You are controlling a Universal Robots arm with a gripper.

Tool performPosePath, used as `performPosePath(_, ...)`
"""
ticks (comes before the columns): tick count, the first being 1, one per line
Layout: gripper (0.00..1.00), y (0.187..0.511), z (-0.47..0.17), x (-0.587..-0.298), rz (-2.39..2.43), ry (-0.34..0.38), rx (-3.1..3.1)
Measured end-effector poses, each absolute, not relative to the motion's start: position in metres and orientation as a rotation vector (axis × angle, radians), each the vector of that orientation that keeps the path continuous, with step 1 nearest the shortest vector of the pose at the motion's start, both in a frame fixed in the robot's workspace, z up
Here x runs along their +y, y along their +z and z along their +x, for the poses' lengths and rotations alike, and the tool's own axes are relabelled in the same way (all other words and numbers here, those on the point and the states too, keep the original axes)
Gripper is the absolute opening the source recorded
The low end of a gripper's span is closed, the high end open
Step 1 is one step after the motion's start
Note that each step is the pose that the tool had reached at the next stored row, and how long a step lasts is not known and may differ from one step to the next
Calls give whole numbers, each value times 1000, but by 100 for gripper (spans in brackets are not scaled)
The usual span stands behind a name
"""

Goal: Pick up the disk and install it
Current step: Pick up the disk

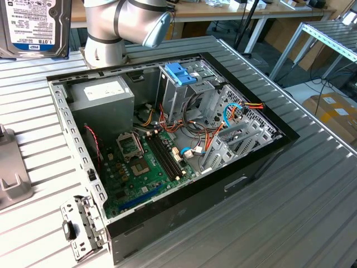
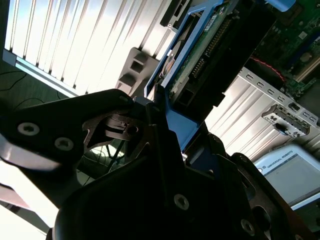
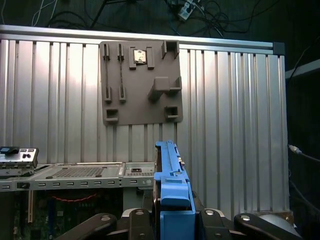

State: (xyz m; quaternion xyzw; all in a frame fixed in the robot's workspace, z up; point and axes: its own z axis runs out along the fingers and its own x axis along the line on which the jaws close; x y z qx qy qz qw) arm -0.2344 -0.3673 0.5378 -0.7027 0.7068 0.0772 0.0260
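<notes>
The disk stands edge-on in the first wrist view, its light blue carrier rising between the dark fingers of my gripper, which is shut on it. In the second wrist view the disk shows its green circuit-board underside inside the blue frame, clamped at one end by the gripper. In the exterior view the disk hangs at the upper left with its labelled face showing, above the table and apart from the open computer case. Inside the case stands a metal drive cage with a darker-blue latch piece.
The case lies open on a ribbed metal table, with motherboard, power supply and loose cables exposed. A grey fixture plate lies beside the case. A metal bracket sits at the case's near corner. The arm's body rises behind the case.
</notes>
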Motion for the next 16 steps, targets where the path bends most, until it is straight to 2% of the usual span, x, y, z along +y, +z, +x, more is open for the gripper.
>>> performPosePath(16,37,538,-222,-367,-2172,239,2185)
